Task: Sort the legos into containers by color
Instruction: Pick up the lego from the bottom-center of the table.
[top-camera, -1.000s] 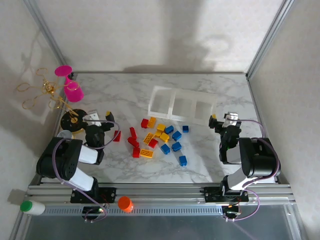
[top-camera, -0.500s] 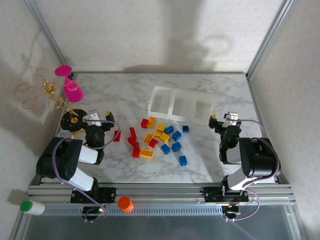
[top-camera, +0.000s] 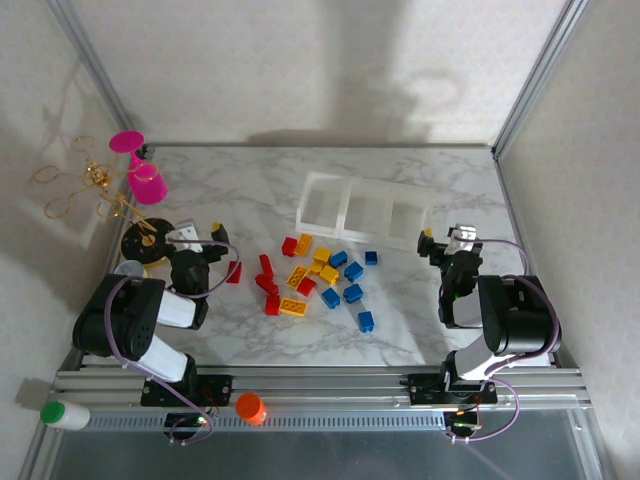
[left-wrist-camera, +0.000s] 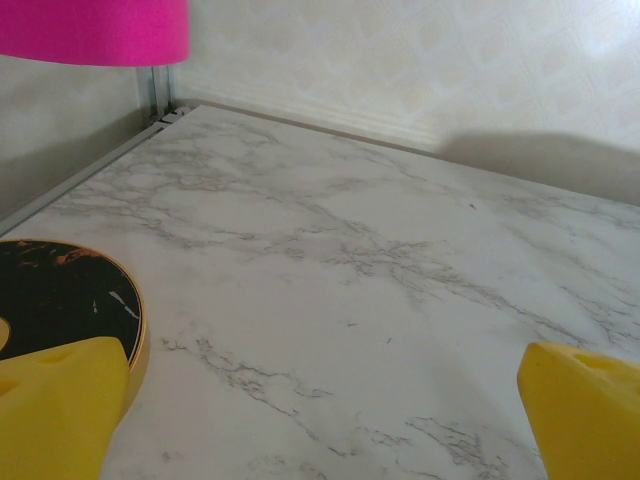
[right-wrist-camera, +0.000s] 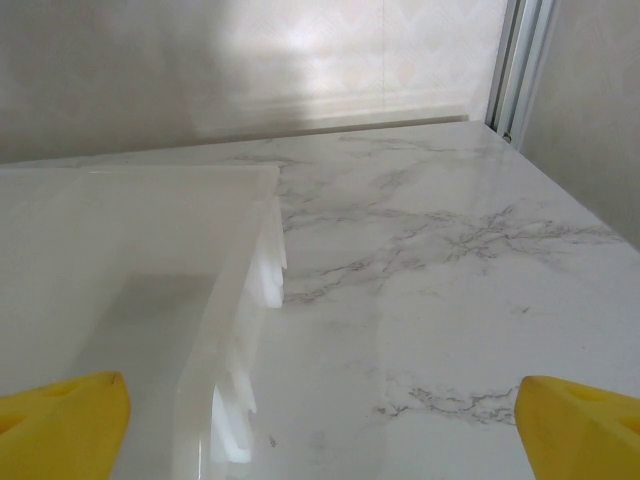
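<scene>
Nothing has shifted: your left end effector and right end effector gape wide, so pinch the legos, likely light, stiff, slick, across flat sides.

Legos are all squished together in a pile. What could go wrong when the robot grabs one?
1. The legos lie mixed and touching, red beside yellow beside blue, so a gripper may pinch two at once or knock neighbours away.
2. The open right gripper sits close beside the tray; a careless swing might shove the tray.
3. The tray's clear walls are hard to see, so a dropped brick could catch the rim and bounce out.
</scene>
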